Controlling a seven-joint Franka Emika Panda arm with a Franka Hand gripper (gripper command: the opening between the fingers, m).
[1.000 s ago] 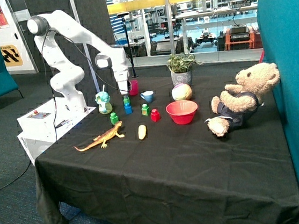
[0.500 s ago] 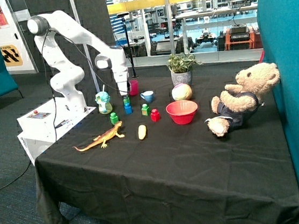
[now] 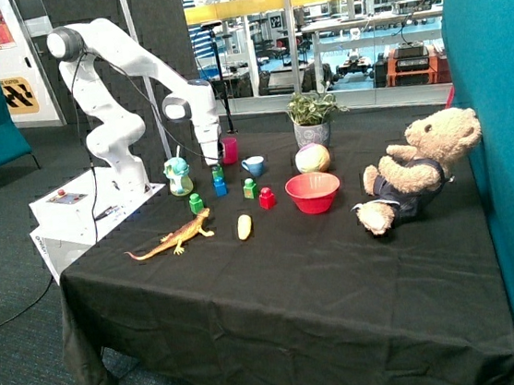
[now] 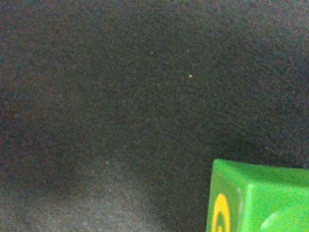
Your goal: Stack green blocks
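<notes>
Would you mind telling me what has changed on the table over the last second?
The gripper has come down slightly, straight over the green block that stands behind the blue block. Whether it has closed on that block cannot be seen. The other two green blocks, the red block, the cups and the toys stayed where they were.

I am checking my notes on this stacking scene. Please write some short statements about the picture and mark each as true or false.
1. A green block stands behind the blue block, under the end effector. True.
2. All three green blocks are stacked together. False: one green block stands alone near the toy lizard, another beside the red block.
3. The red bowl is next to the teddy bear. True.
4. The blue cup lies tipped over. False: it stands upright.
</notes>
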